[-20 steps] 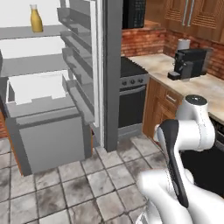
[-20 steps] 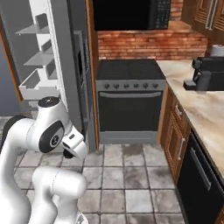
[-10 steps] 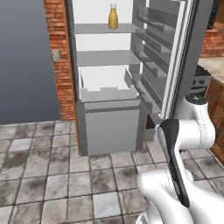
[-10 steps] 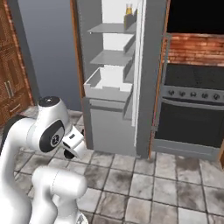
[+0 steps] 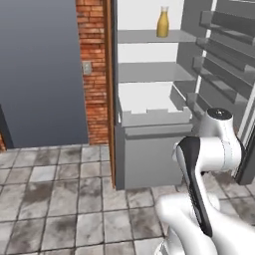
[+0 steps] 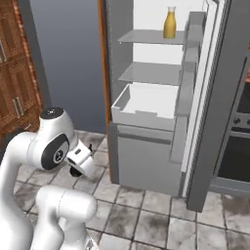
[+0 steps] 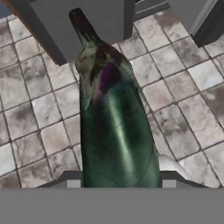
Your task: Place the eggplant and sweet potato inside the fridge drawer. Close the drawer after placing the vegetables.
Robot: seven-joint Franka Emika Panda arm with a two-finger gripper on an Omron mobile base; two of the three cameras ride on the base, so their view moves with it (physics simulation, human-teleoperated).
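Standing open ahead, fridge (image 5: 149, 74) with drawer (image 6: 141, 110) pulled out past the shelves, its front edge overhanging the grey lower panel; bare tiled floor (image 5: 55, 199) before it, brick edge to the left, door racks (image 5: 219, 55) to the right; bottle (image 5: 162, 22) on the top shelf. Clamped in the gripper (image 7: 118, 181), eggplant (image 7: 113, 127), stem pointing away from the hand over the floor, short of the fridge.

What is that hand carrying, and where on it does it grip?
The hand holds the eggplant, gripped at its broad rounded end, with the stem tip pointing away over the floor tiles.
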